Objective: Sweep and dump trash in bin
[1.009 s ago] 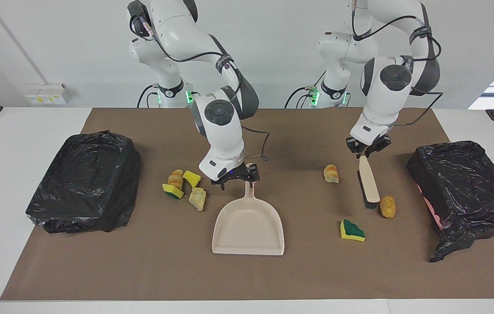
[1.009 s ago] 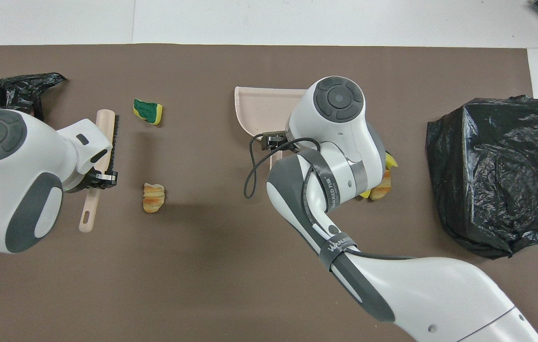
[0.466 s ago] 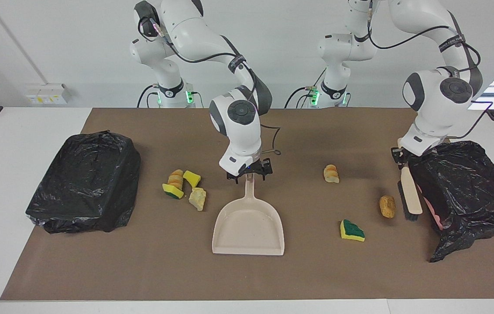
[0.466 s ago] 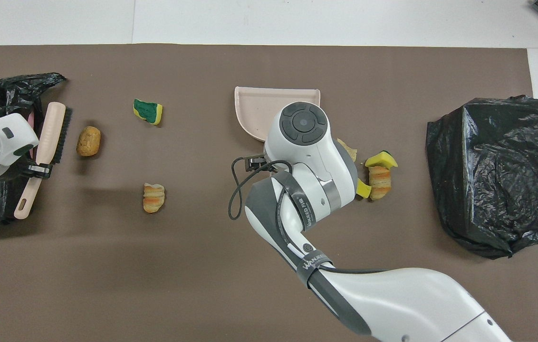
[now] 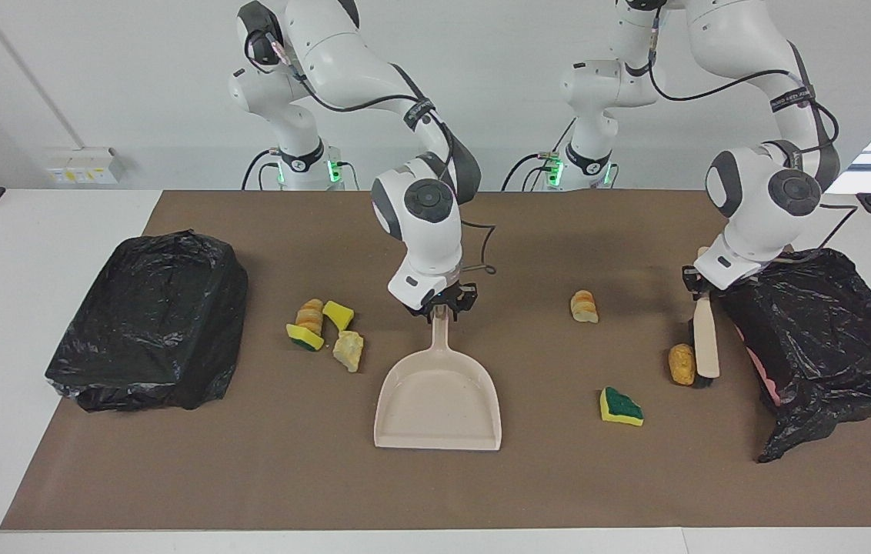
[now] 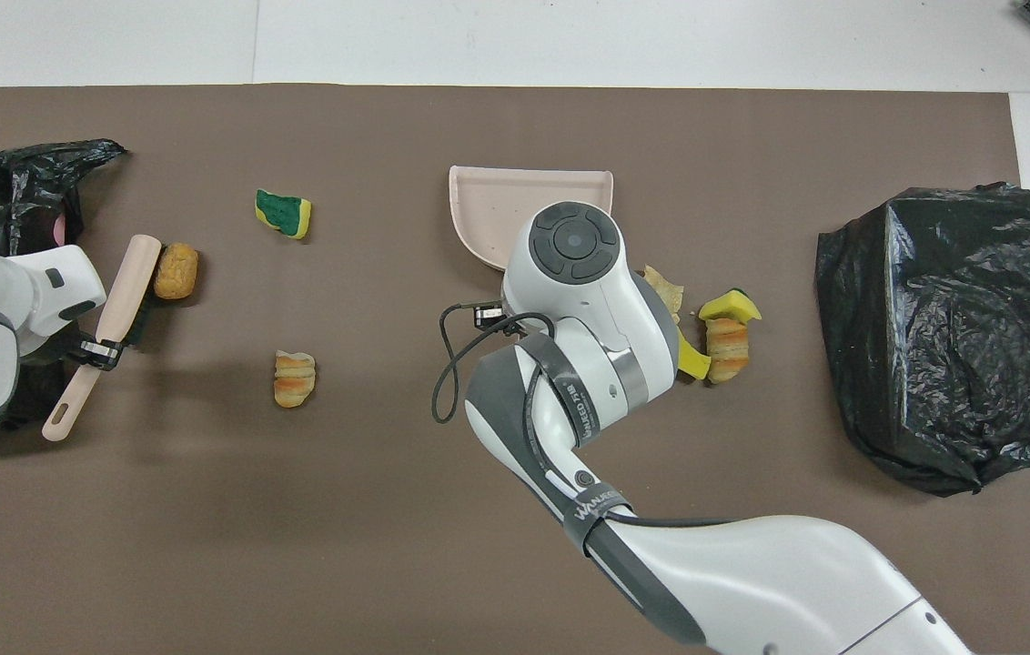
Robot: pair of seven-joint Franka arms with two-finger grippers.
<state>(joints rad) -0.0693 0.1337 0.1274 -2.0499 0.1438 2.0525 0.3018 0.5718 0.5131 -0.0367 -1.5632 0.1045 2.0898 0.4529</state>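
Note:
The beige dustpan (image 5: 438,400) lies flat mid-table, handle toward the robots. My right gripper (image 5: 443,305) is closing on that handle. My left gripper (image 5: 699,291) is shut on the beige brush (image 5: 706,342), whose black bristles touch an orange lump of trash (image 5: 681,364) on the side toward the left arm's end. More trash lies loose: a green-and-yellow sponge (image 5: 620,406), a bread lump (image 5: 583,305) and a cluster of several scraps (image 5: 324,331) beside the dustpan. In the overhead view, the brush (image 6: 126,293) rests against the lump (image 6: 176,271).
Two bins wrapped in black bags stand on the brown mat: one (image 5: 147,319) at the right arm's end, another (image 5: 820,338) at the left arm's end, pink showing at its mouth. The right arm's wrist covers the dustpan handle from above.
My left arm carried the brush over the orange lump toward the bin, then brought the bristles back against the lump. My right gripper shifted over the dustpan handle and began closing on it.

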